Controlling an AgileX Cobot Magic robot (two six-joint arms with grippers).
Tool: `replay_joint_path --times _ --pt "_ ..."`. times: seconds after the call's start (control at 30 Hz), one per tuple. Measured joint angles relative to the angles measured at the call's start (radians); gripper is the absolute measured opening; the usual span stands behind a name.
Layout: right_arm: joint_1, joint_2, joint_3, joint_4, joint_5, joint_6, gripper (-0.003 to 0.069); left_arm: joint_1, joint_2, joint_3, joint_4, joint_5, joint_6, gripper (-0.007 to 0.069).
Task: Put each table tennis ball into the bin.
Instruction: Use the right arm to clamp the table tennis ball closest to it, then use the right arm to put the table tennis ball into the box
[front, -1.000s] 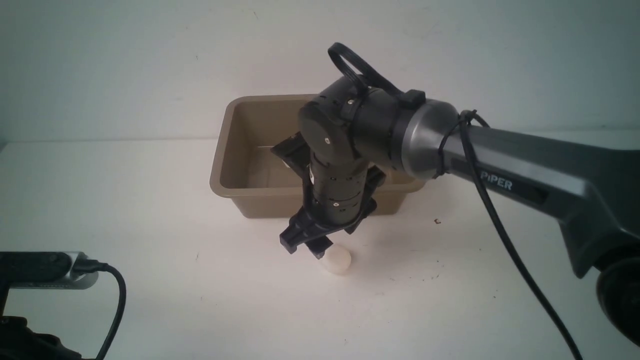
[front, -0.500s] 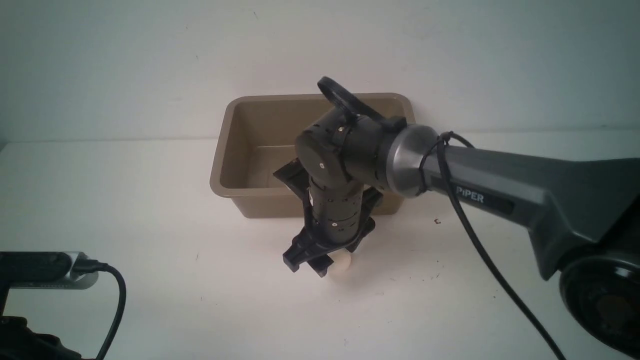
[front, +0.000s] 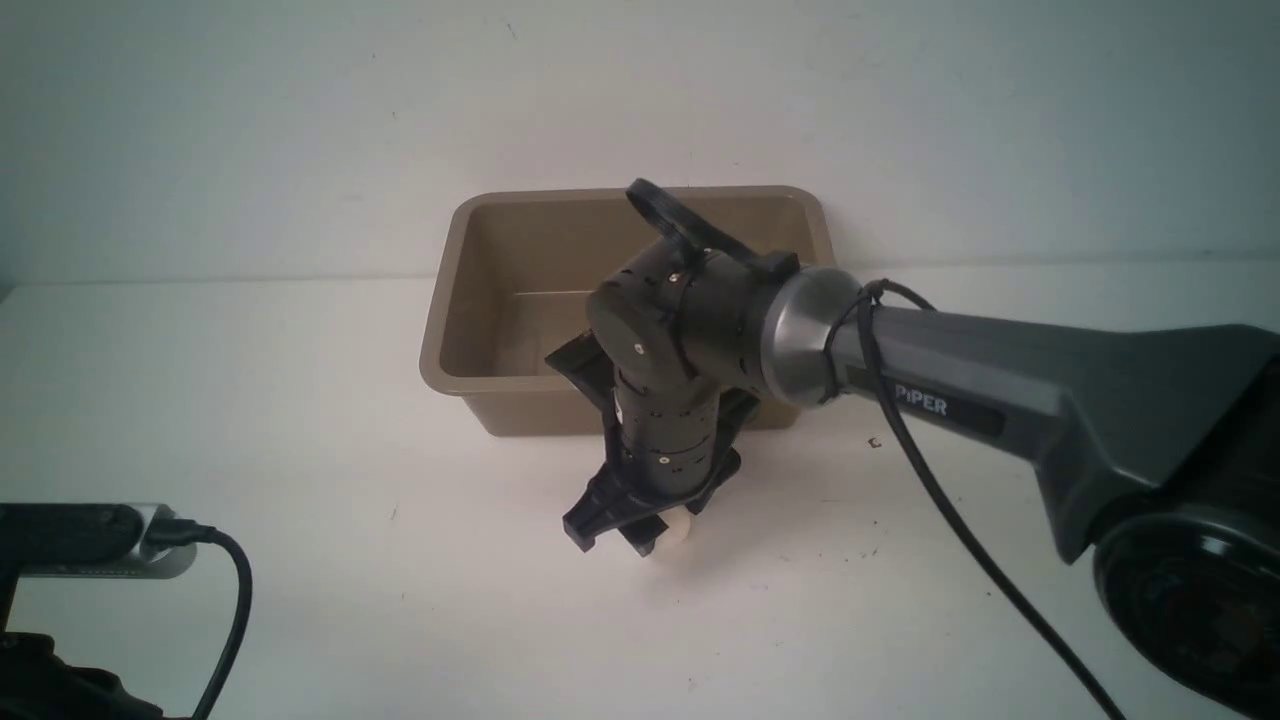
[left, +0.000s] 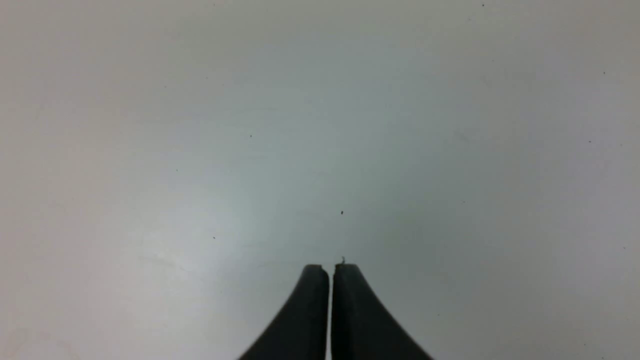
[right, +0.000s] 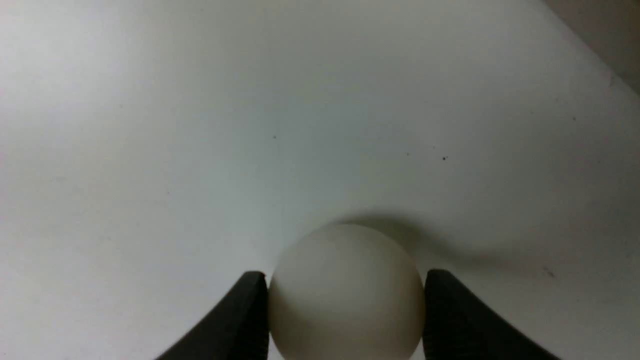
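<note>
A white table tennis ball (front: 681, 533) rests on the white table just in front of the bin (front: 440, 330), a taupe tub by the back wall. My right gripper (front: 663, 537) reaches down over the ball. In the right wrist view the ball (right: 345, 260) fills the gap of the right gripper (right: 346, 280), and both black fingers (right: 250, 310) touch its sides. The part of the bin's floor that shows holds nothing; my right wrist hides the rest. My left gripper (left: 330, 267) is shut and empty over bare table.
A small dark speck (front: 875, 442) lies on the table right of the bin. The left arm's camera housing and its cable (front: 90, 540) sit at the near left edge. The wall rises right behind the bin.
My right arm has come down and slightly toward me over the ball. Its fingers have drawn in onto the ball's sides. The ball has stayed where it was.
</note>
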Motion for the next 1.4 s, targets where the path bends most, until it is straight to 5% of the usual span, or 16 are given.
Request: replay_joint_path --times 0.47,0.93,1.4 --pt "0.026 -0.101 -0.007 0.222 0.029 -0.204 0.036 0.0 0.0 0.0 0.0 0.0 0.0 -0.0004" --pt "-0.027 -0.174 -0.25 -0.12 -0.018 -0.159 0.036 0.0 0.0 0.0 0.0 0.0 0.0 -0.0004" --pt "-0.178 -0.053 -0.251 -0.112 -0.063 -0.149 0.036 0.0 0.0 0.0 0.0 0.0 0.0 -0.0004"
